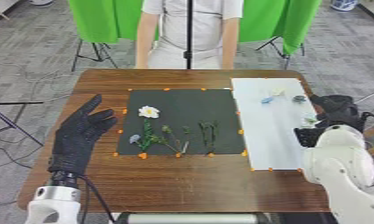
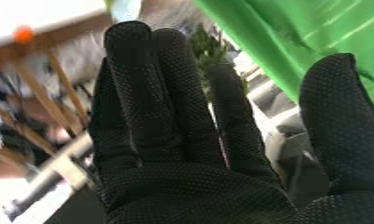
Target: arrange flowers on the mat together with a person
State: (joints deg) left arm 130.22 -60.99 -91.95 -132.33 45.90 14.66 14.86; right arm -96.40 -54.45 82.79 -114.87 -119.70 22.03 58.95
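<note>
In the head view, my left hand (image 1: 83, 132) lies open at the table's left side, beside the black mat (image 1: 179, 100). A white flower (image 1: 149, 112) with a green stem rests on that mat, near a small bluish flower (image 1: 135, 139) and several green sprigs (image 1: 168, 140). The white mat (image 1: 263, 132) holds a blue flower (image 1: 267, 100), a pale yellowish flower (image 1: 278, 92), a dark rosette (image 1: 299, 99) and a whitish-green flower (image 1: 310, 120). Close to the last is my right hand (image 1: 339, 112), at the mat's right edge. In the right wrist view, my right hand (image 2: 179, 150) has straight fingers, with green foliage (image 2: 207, 47) behind them.
The brown table (image 1: 201, 187) carries both mats, with orange markers around their edges. A person sits at its far side, arms down, before a green cloth (image 1: 286, 22). A thin black pole (image 1: 189, 30) rises at the far edge.
</note>
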